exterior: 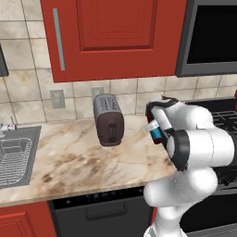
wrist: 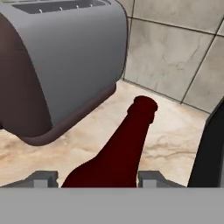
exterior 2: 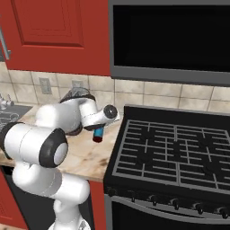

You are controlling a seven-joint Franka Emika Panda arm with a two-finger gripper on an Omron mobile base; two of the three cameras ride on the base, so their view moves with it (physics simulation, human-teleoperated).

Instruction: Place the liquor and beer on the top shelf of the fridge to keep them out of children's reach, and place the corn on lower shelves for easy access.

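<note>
The jaws are clamped on the beer's body, holding it tilted just beside the toaster, above the bench, presumably so it can be carried off to the fridge's top shelf.

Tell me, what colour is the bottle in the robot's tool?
Dark red-brown; the beer shows best in the hand view.

A: What is counted on the table?
B: 1 toaster and 1 beer bottle are counted.
A: And beside it?
B: 1 sink, 1 stove, and 2 wall outlets are seen.
</note>
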